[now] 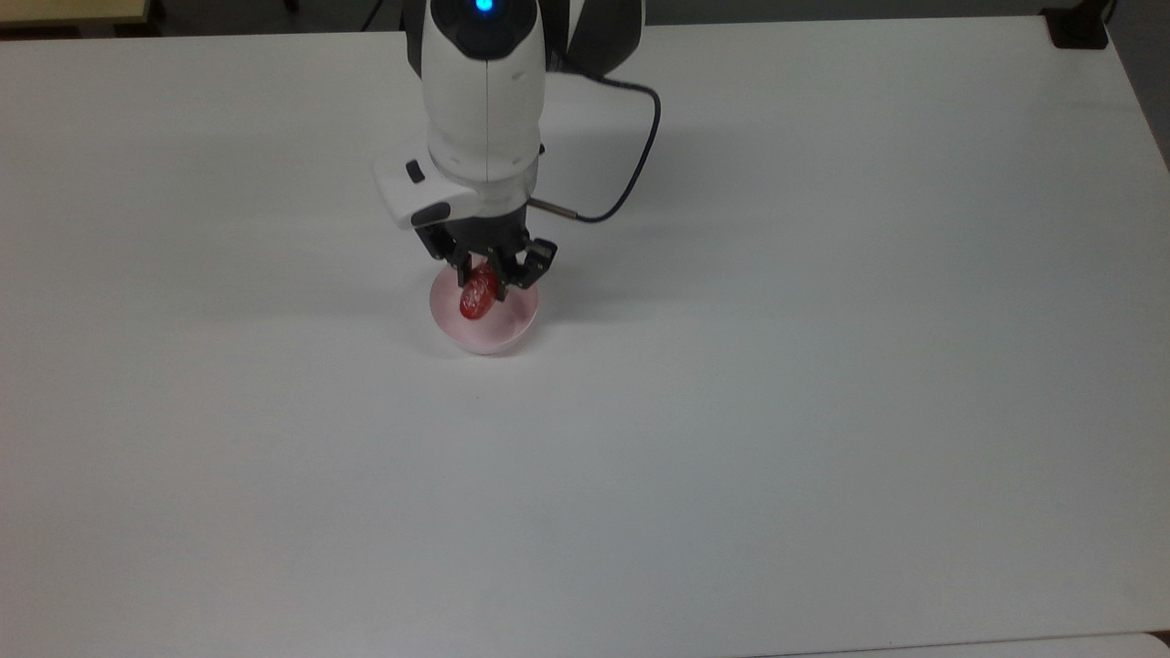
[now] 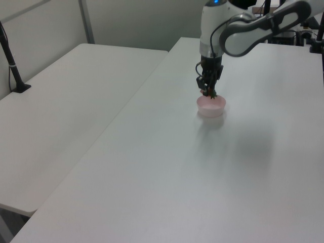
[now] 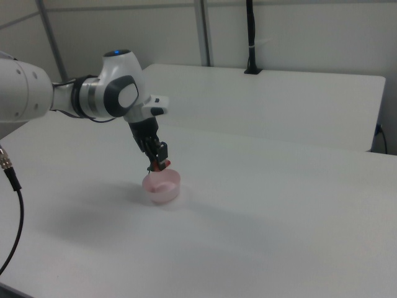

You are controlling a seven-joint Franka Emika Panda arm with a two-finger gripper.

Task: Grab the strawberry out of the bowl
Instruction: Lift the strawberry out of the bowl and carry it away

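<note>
One arm, one bowl, one strawberry, and that is the whole count of things on the near white surface [image 1: 823,411]. The gripper [image 1: 486,277] hangs over the bowl [image 1: 501,331], and its two black fingers [image 1: 526,270] are pinching the strawberry [image 1: 478,295] from either side. In the top view the red fruit hangs point-down below the fingertips, over the bowl's pink inside, toward its 11 o'clock rim. In the left view the strawberry [image 2: 209,93] sits just above the bowl's rim [image 2: 211,107], with its dark green cap just about visible; I cannot tell whether the tip is quite clear of the bowl. In the right view the gripper [image 3: 160,162] stands at 12 o'clock of the bowl [image 3: 162,186], a sliver of red showing between the fingers.

The bowl itself rests flat on the surface, pale pink, with nothing else in it.

One dark cable [image 1: 631,155] loops from the wrist out toward 2 o'clock in the top view. One blue light [image 1: 482,5] glows on the arm's white housing. A second white table [image 2: 66,111] stands alongside at 9 o'clock in the left view, with one black post [image 2: 11,58] on its outer edge.
</note>
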